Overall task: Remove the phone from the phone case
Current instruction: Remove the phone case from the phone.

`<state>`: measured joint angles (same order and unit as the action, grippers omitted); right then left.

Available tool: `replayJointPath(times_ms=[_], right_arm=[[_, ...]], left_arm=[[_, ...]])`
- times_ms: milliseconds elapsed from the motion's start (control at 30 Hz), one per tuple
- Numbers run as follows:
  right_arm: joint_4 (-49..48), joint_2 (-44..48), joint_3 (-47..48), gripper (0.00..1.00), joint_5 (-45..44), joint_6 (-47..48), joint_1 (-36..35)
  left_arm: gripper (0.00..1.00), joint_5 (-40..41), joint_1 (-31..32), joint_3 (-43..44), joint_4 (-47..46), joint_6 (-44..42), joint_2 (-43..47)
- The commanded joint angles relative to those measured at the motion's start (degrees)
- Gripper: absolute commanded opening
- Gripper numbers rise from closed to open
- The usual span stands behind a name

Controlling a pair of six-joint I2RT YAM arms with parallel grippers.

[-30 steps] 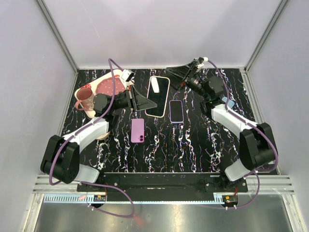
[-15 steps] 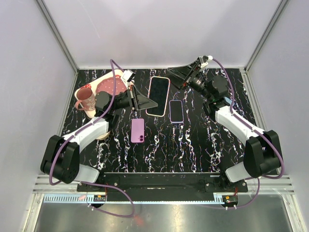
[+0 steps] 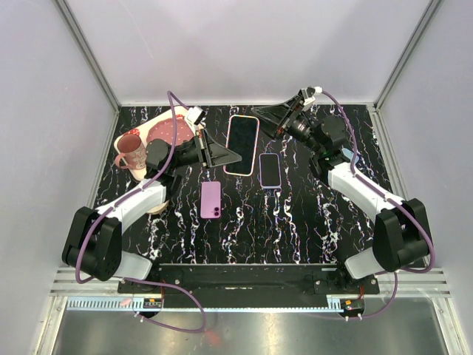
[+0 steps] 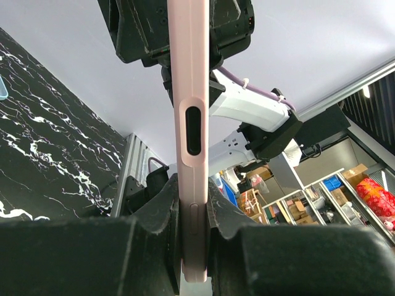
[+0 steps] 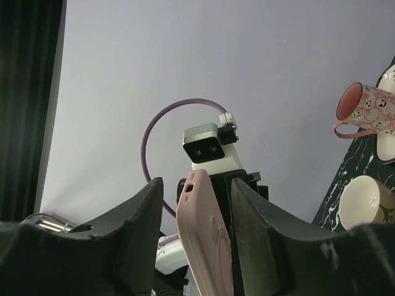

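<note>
The phone [image 3: 242, 145], dark screen up in a pale pink case, is held above the table. My left gripper [image 3: 228, 157] is shut on its left edge. In the left wrist view the case [image 4: 192, 123] stands edge-on, pinched between both fingers of that gripper [image 4: 192, 213]. My right gripper [image 3: 265, 121] is open at the phone's far right corner. In the right wrist view the pink case back [image 5: 207, 246] sits between the spread fingers of that gripper [image 5: 199, 237], close to the right finger [image 5: 265, 234]. I cannot tell whether it touches it.
A small dark phone [image 3: 270, 170] and a purple phone [image 3: 211, 200] lie on the black marbled table [image 3: 295, 222]. A pink mug [image 3: 131, 151] and a red plate [image 3: 166, 132] stand at the far left. A cream cup [image 5: 364, 200] shows in the right wrist view.
My right gripper has partly closed around the phone's far corner. The phone, still in my left gripper, has moved slightly toward the back.
</note>
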<state>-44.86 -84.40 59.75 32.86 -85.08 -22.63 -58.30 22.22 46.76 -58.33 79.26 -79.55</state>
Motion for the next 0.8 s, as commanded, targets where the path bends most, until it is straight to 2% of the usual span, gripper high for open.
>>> replayJointPath(times_ms=[0,133,233,333,367,500,700,767], right_arm=[[-1.8,-0.9,1.4,0.53,0.4,1.2,-1.2],[-2.4,-1.7,1.3,0.52,0.2,0.8,-1.5],[-2.6,-2.0,1.6,0.47,0.0,0.7,-1.5],[-4.0,-2.3,1.5,0.35,-0.3,-0.5,-1.5],[-4.9,-2.6,1.3,0.24,-0.4,-1.3,-1.5],[-11.8,-4.5,1.2,0.0,0.2,-7.3,-1.5],[-15.1,-5.0,0.5,0.0,-0.3,-12.6,-2.0],[-19.2,-6.3,0.0,0.0,-0.8,-17.6,-2.2]], left_arm=[[0.0,2.6,-0.4,2.6,-4.2,-1.1,1.7],[0.0,2.5,-0.5,2.6,-4.2,-1.0,1.6],[0.0,2.5,-0.4,2.6,-4.1,-1.2,1.7],[0.0,2.5,-0.4,2.6,-4.0,-1.2,1.8],[0.0,2.6,-0.4,2.6,-3.9,-1.1,1.8],[0.0,2.8,-0.5,2.5,-3.6,-1.4,1.8],[0.0,3.3,-0.5,2.9,-3.3,-1.7,1.6],[0.0,3.3,-0.5,3.1,-3.3,-1.8,1.6]])
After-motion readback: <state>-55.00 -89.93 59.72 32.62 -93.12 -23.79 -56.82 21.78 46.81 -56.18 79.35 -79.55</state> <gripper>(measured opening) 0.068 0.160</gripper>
